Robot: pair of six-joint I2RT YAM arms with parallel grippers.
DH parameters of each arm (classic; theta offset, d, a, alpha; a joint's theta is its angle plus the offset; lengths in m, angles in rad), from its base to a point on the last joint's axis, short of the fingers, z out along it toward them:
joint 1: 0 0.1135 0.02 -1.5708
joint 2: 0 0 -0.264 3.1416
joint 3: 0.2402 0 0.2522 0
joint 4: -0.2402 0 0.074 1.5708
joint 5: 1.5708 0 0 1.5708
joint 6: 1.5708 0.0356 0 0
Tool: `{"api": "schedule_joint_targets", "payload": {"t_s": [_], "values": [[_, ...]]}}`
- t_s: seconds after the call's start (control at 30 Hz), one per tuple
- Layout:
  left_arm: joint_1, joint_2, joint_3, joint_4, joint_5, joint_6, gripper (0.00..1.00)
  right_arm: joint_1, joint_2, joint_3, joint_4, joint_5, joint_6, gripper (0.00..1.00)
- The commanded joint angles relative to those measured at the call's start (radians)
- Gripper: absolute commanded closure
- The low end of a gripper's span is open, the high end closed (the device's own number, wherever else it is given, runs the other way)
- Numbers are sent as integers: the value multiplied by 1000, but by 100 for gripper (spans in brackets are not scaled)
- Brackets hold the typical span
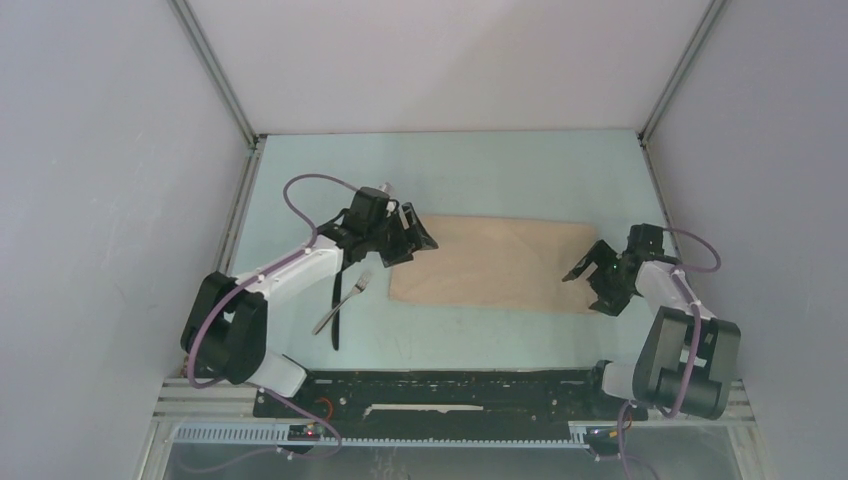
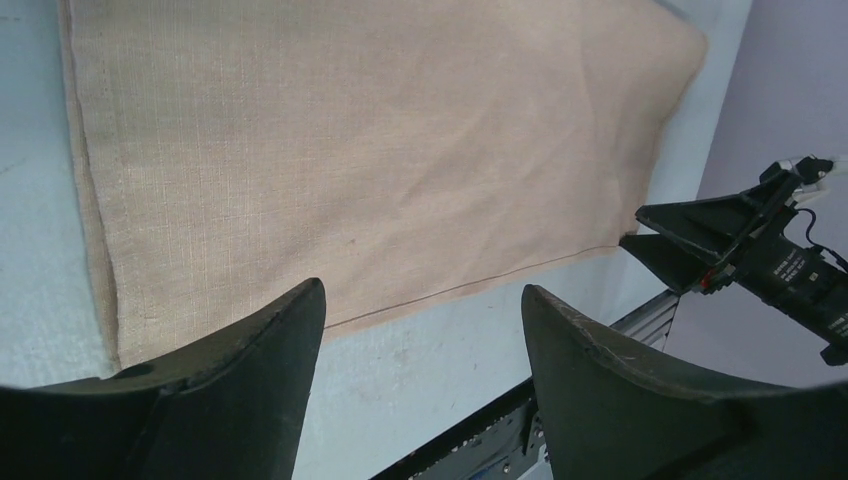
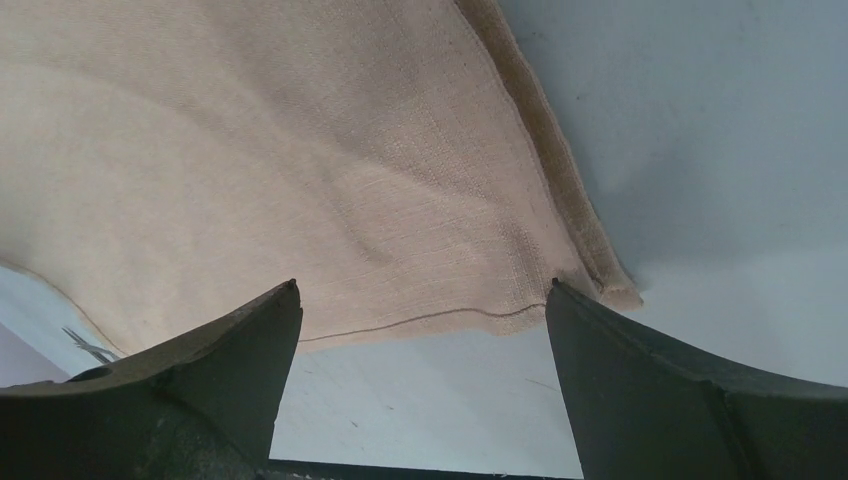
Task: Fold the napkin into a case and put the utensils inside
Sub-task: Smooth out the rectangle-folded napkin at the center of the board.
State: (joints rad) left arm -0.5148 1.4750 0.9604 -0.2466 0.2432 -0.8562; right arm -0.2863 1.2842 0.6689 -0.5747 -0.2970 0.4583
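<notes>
Top external view: the napkin (image 1: 490,262) lies flat in the middle of the table (image 1: 480,170) as a wide rectangle, its long sides running left to right. It is far too broad yet to pass for a case. From the right wrist, its short right edge looks doubled, as if one layer already lies on another, though I can't be sure. The left gripper (image 1: 410,250) hangs over the napkin's left end and the right gripper (image 1: 583,291) over its right end. Both have their jaws wide apart and nothing between them. Each wrist view shows the near hem of the cloth running across the gap between its own fingers. The knife (image 1: 335,310) and fork (image 1: 343,300) lie crossing each other on the bare table to the left of the napkin, near the left arm, apart from the cloth. I'd say the folding is in hand and the utensils have yet to go in. The next move seems to call for both grippers to come down on the near corners together, pinch only cloth, and carry that edge across evenly so the fold stays square and narrows the packet.
</notes>
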Motion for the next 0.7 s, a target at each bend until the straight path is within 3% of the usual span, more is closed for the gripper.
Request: {"api": "schedule_joint_targets", "payload": {"t_s": [0.0,0.13,0.37,0.53,0.67], "values": [[3,-29,-14,33,17,-3,22,15,23,18,22,37,-7,2],[5,-56,-4,1,1,21,22,110,-81,87,-51,150,10,0],[21,-6,46,2,20,15,22,95,24,48,-31,147,22,1],[44,44,89,25,25,4,22,75,-6,33,3,150,32,1],[70,116,95,175,60,-52,22,65,-42,54,182,-106,5,0]]}}
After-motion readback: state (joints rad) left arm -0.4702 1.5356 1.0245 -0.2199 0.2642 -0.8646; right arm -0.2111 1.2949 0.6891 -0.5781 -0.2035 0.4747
